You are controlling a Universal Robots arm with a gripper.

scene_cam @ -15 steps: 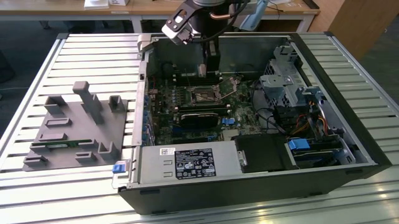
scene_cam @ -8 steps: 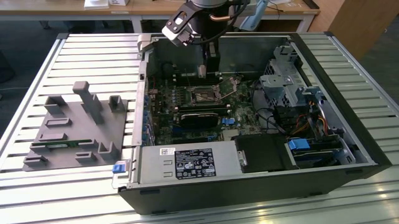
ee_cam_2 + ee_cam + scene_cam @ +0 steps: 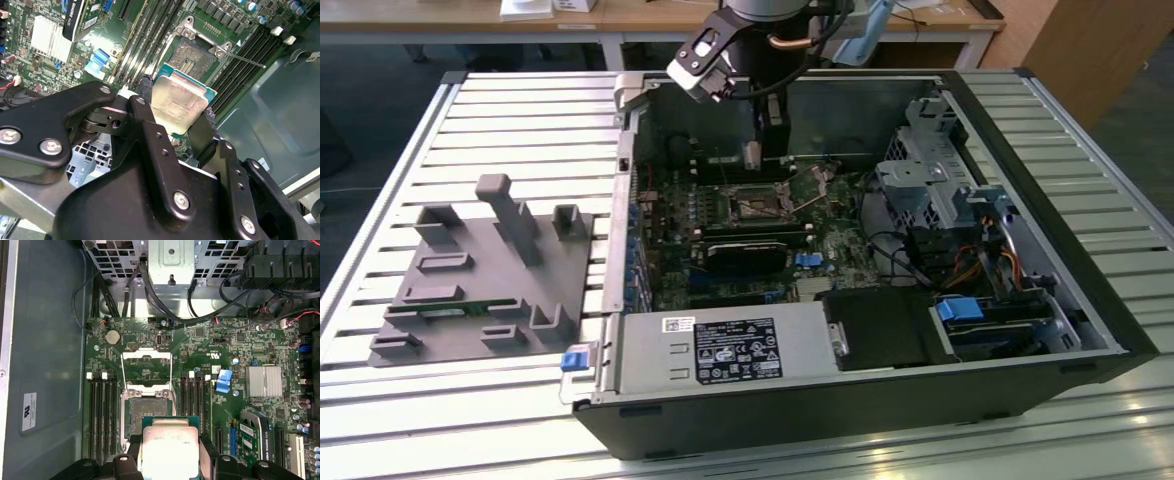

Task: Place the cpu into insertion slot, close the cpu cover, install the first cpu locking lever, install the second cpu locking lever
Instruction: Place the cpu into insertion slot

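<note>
The cpu is gripped by its opposite edges between the black fingers of the gripper, which is clenched on it. It is held in the air inside the open computer case, above the motherboard and just beside the insertion slot. Its metal top is turned towards the wrist cameras, and no contact with the socket is seen.

In the first wrist view the chip overlaps one edge of the slot, so it is judged to be close to its seat but not squarely over it. The slot is seen bare, with its dull contact field exposed. The cpu cover is swung open, away from the socket. A thin locking lever is seen released, sticking out sideways across the memory slots.

None of the four steps is judged to be finished. The chip is not yet seated, the cover is not yet closed, and no lever is seen latched.
</note>
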